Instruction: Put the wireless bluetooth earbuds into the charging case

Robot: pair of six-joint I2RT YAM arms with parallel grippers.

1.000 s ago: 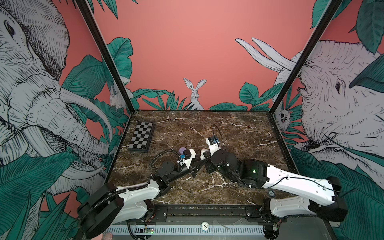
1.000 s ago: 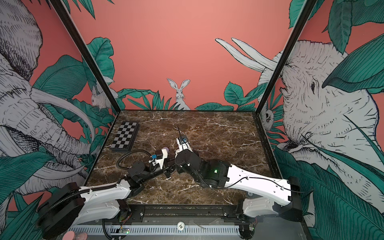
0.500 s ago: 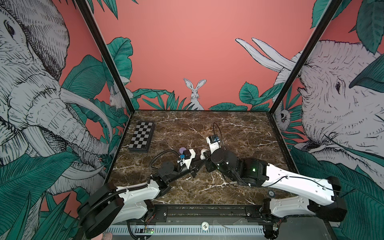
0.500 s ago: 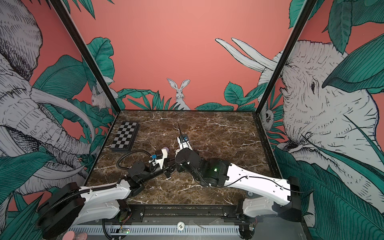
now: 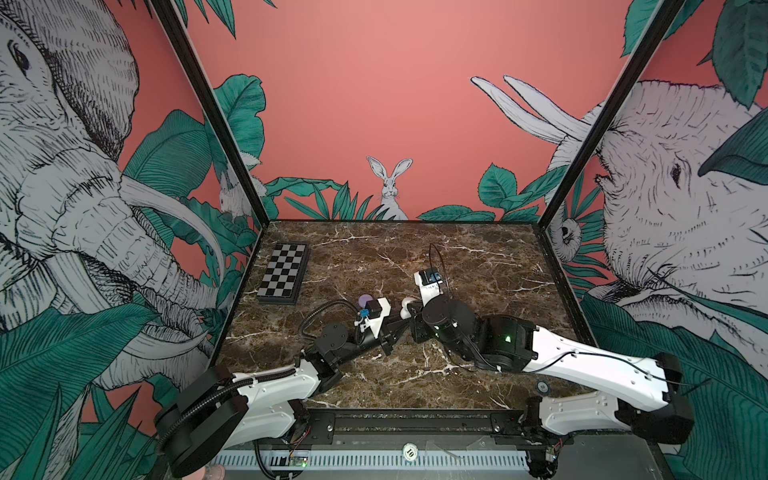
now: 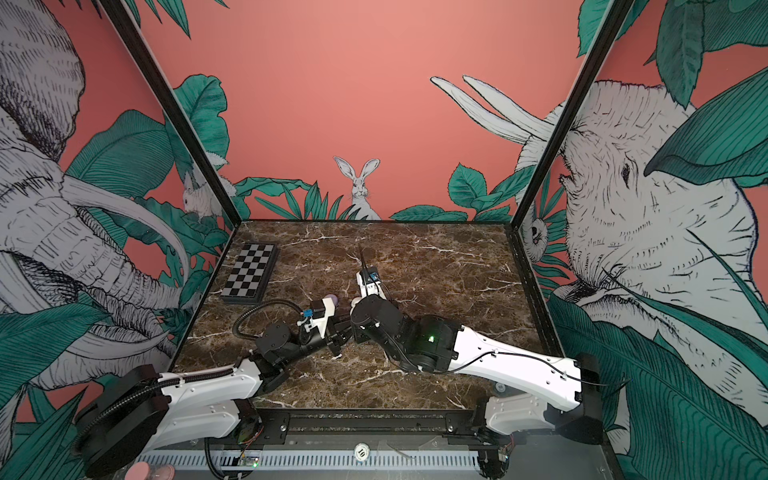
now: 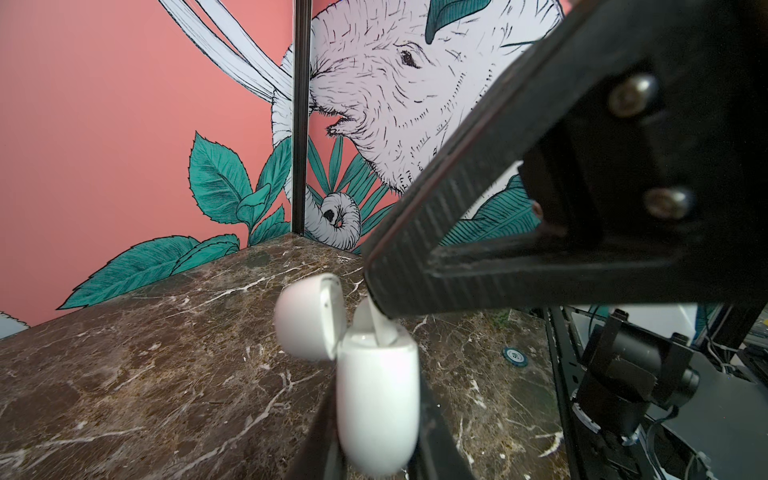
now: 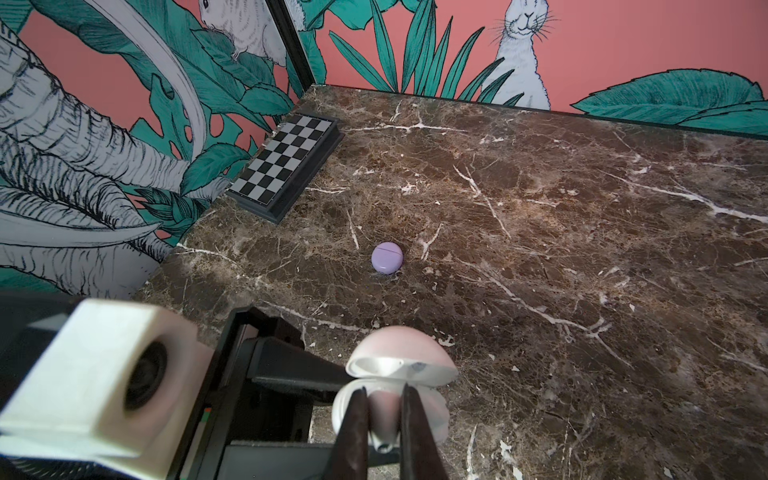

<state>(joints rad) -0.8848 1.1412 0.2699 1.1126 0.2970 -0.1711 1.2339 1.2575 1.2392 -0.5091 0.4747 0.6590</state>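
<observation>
The white earbud (image 8: pixel 382 428) is pinched between the jaws of the right gripper (image 8: pixel 385 401) at the lower middle of the right wrist view. In the left wrist view its lower end is seen dipping into the mouth of the white charging case (image 7: pixel 376 395), just below the centre of that frame; how deep it sits cannot be told. The case is clamped at its body by the left gripper (image 7: pixel 376 432), whose jaws are pressed against its two sides, and the lid (image 7: pixel 307 322) is hinged open toward the left of the frame. The step in hand is judged to be the seating of this earbud. It would be done well if the case were held steady with its mouth facing the earbud, the earbud lined up with its own well before any push, and pressure applied gently along that well. Release is best withheld until the earbud is fully home, and the lid should be kept clear of the jaws. A closed lilac case (image 8: pixel 387 258) is seen on the marble table (image 8: pixel 582 208) at the middle of the right wrist view, well apart, with a checkerboard (image 8: pixel 286 162) toward the upper left. No brand can be read on either case. Only a round tag marked "10" (image 5: pixel 409 451) is legible, at the bottom centre in both top views.
</observation>
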